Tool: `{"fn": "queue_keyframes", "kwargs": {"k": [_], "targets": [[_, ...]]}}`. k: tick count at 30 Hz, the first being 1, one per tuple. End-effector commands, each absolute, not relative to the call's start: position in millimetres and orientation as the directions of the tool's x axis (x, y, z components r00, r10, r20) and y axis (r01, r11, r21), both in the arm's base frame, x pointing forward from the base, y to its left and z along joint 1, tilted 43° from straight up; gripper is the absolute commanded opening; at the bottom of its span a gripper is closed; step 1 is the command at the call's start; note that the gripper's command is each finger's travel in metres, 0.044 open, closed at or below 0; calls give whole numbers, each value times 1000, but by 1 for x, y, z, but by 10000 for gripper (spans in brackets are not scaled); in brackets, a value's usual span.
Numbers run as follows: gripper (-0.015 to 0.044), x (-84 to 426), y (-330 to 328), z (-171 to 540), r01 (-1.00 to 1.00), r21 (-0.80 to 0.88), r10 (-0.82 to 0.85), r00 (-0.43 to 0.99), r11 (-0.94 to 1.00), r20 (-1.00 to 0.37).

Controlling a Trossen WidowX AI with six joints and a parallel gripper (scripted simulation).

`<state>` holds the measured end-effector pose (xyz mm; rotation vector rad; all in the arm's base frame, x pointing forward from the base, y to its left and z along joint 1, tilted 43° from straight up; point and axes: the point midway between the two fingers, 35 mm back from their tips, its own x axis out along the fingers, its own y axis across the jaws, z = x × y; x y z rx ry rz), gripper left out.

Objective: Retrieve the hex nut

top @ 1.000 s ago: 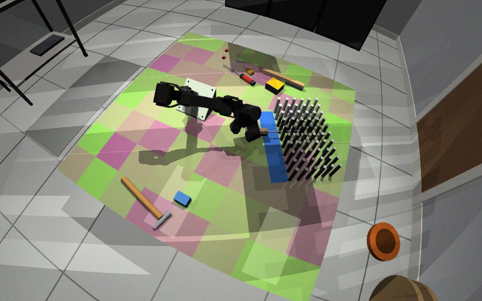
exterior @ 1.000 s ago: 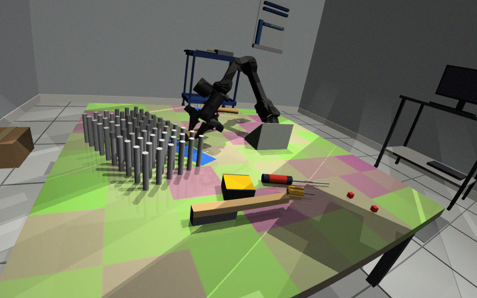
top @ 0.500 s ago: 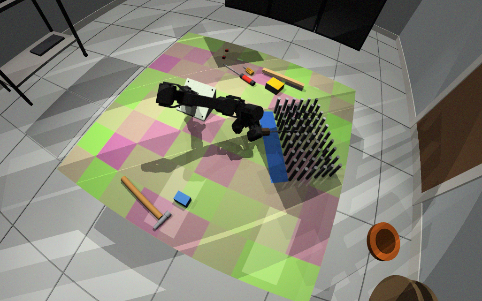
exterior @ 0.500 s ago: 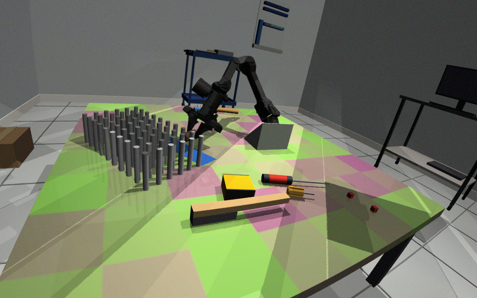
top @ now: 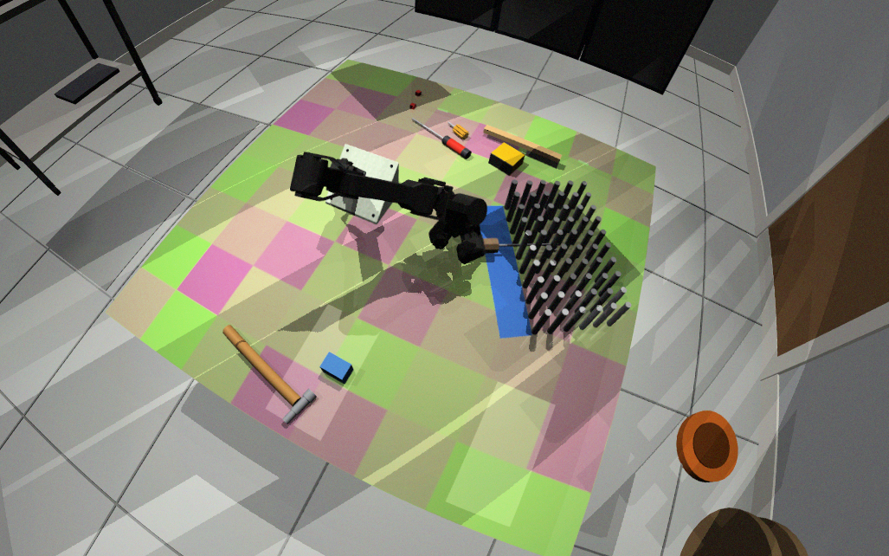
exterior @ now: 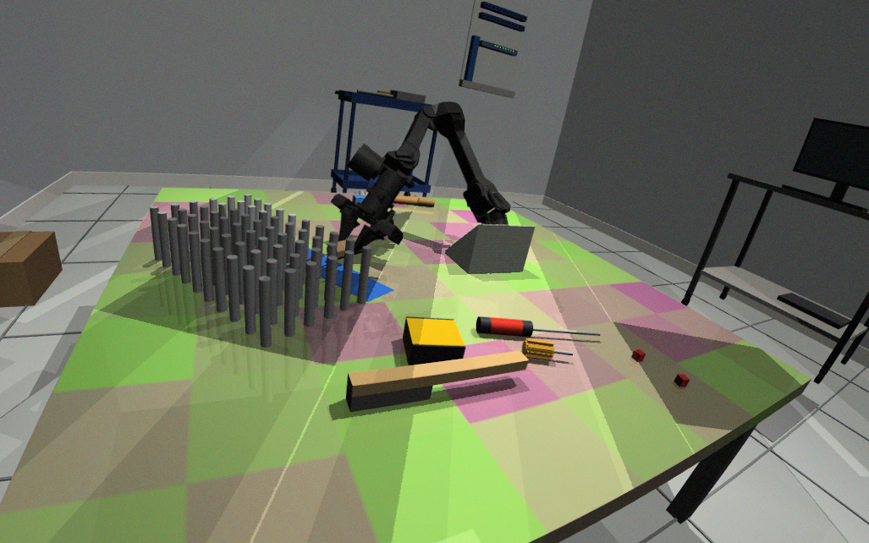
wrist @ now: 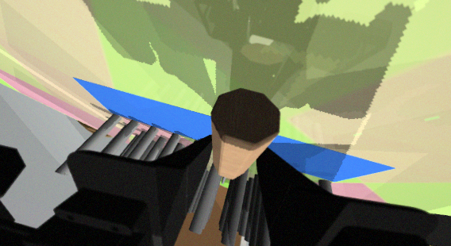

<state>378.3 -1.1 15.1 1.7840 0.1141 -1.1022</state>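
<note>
My gripper (top: pixel 483 246) (exterior: pixel 349 244) (wrist: pixel 235 144) is shut on the wooden handle (top: pixel 492 244) (exterior: pixel 340 249) (wrist: pixel 233 152) of a tool. It is over the blue taped strip (top: pixel 508 307) (exterior: pixel 371 290) (wrist: pixel 159 113), in front of the standing metal spacers (top: pixel 537 324) (exterior: pixel 265 313) (wrist: pixel 204 202). The tool's thin metal shaft (top: pixel 511 245) points from the handle into the spacer field in the top view; its far end is hidden among the spacers. The spacers look upright. I cannot make out the hex nut in any view.
A yellow-topped block (top: pixel 506 157) (exterior: pixel 433 332), wooden bar (top: pixel 524 146) (exterior: pixel 437 372), red screwdriver (top: pixel 456 146) (exterior: pixel 504 326) and small yellow-handled tool (top: pixel 460 131) (exterior: pixel 539 348) lie beyond the field's one end. A hammer (top: pixel 264 369) and blue block (top: pixel 336 366) lie on the opposite side.
</note>
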Motion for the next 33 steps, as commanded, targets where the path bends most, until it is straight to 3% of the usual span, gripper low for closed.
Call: {"fn": "queue_keyframes", "kwargs": {"k": [1, 33], "targets": [[0, 378, -1, 9, 533, 685, -375, 580, -496, -723], [0, 369, -13, 7, 533, 685, -376, 579, -497, -723]]}}
